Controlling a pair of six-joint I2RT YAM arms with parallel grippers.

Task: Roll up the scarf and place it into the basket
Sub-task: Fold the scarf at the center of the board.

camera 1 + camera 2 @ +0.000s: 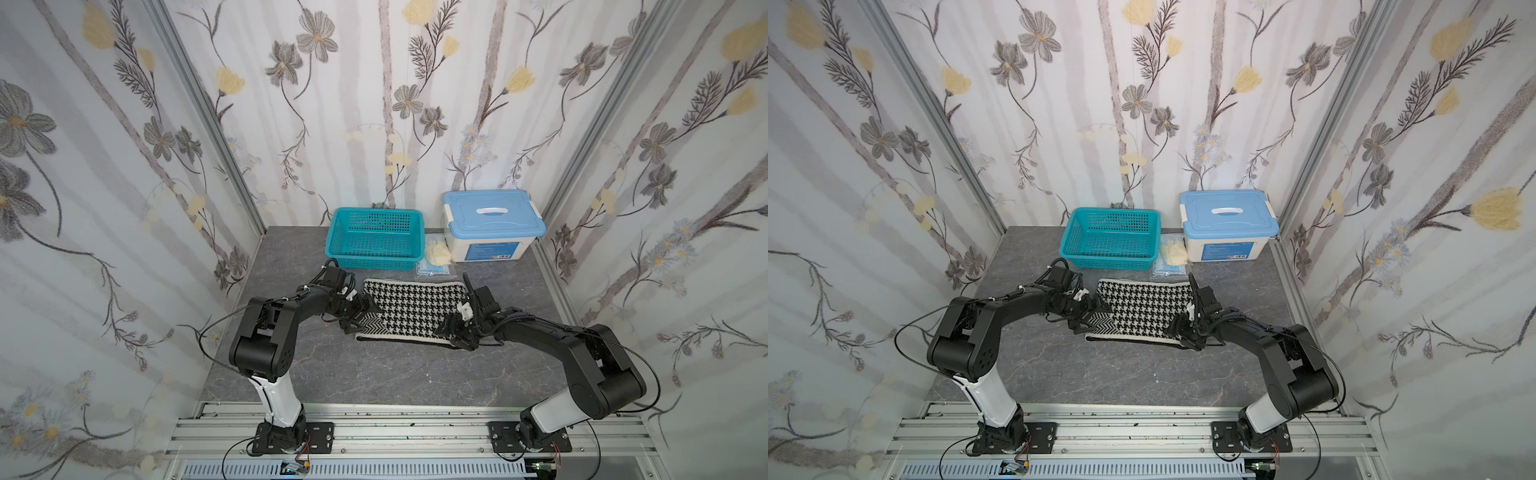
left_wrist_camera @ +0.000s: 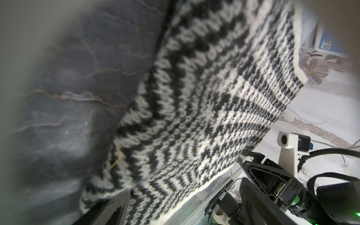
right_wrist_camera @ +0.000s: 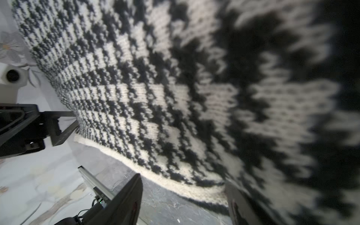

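Note:
The scarf (image 1: 415, 307) (image 1: 1142, 307) lies folded flat on the grey table, houndstooth face up, with a herringbone patch at its near left corner. My left gripper (image 1: 365, 318) (image 1: 1098, 318) stands open at the scarf's left end, its fingers spread on either side of that corner. In the left wrist view the scarf (image 2: 214, 97) fills only part of the space between the left gripper's (image 2: 175, 206) fingers. My right gripper (image 1: 451, 334) (image 1: 1177, 334) is open at the near right corner. Its wrist view shows the cream edge of the scarf (image 3: 136, 87) reaching one finger and bare table inside the gripper (image 3: 185, 204). Behind the scarf stands the teal basket (image 1: 374, 262) (image 1: 1106, 262), with nothing in it.
A white storage box with a light blue lid (image 1: 492, 224) stands at the back right. A pale yellow cloth lump (image 1: 436, 252) and a clear packet (image 1: 432, 271) lie between the box and the basket. Floral walls close in three sides. Bare table (image 1: 395, 374) lies in front of the scarf.

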